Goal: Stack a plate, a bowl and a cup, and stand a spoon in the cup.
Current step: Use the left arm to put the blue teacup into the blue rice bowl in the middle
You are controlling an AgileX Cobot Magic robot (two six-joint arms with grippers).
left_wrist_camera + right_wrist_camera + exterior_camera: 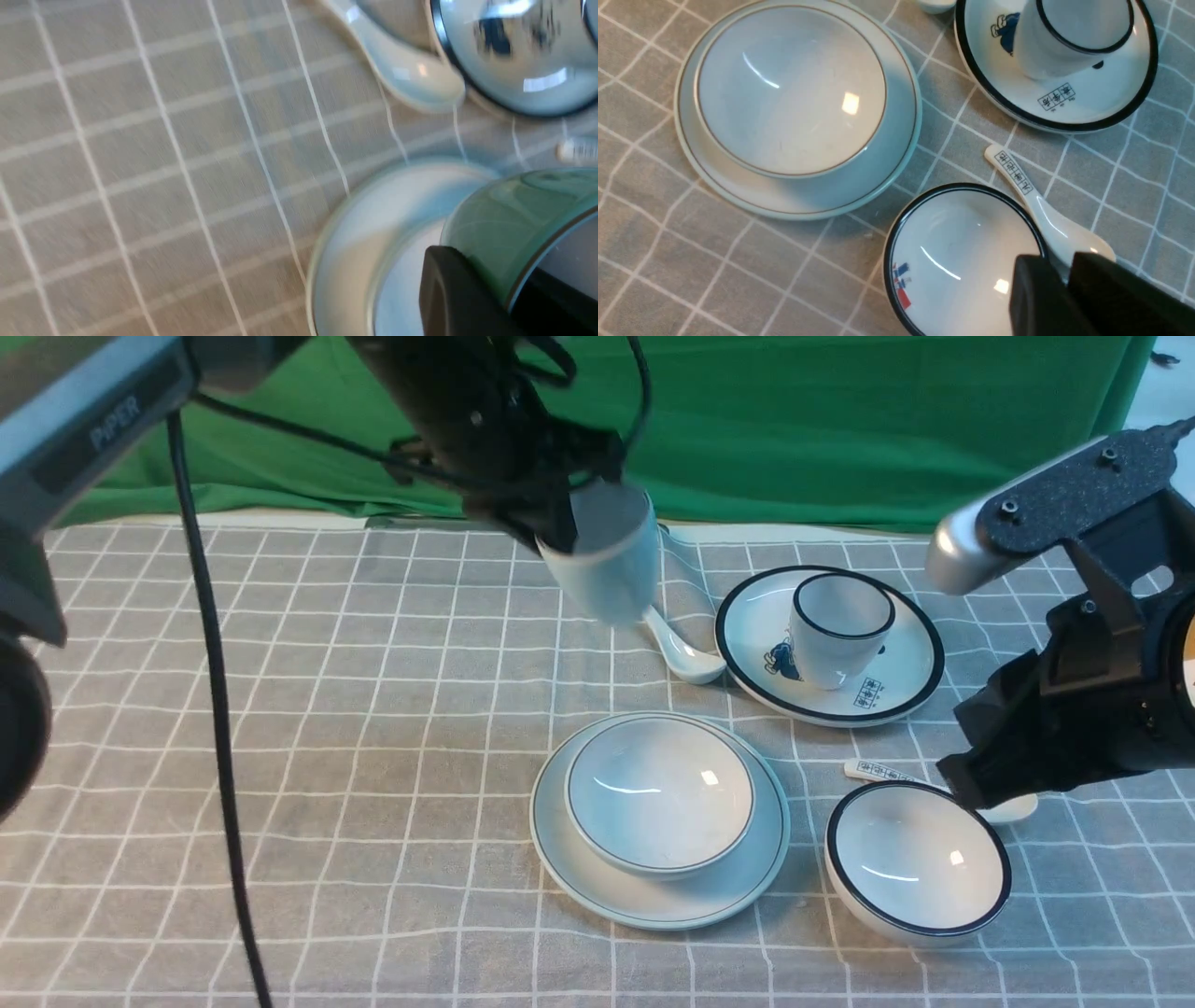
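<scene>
Bowl (658,793) sits on plate (758,870). Your left gripper (560,537) clamps the cup (611,569) aloft. Your right gripper (971,782) is nearly closed and empty. The spoon (686,658) lies untouched beyond.

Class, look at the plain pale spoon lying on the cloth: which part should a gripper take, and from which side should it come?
Probably the handle, from above, with the jaws across its narrow width. The spoon lies flat, and its wide, deep scoop sits right beside the black-rimmed plate, leaving little room there. The slim handle points away from that plate over bare cloth.
</scene>
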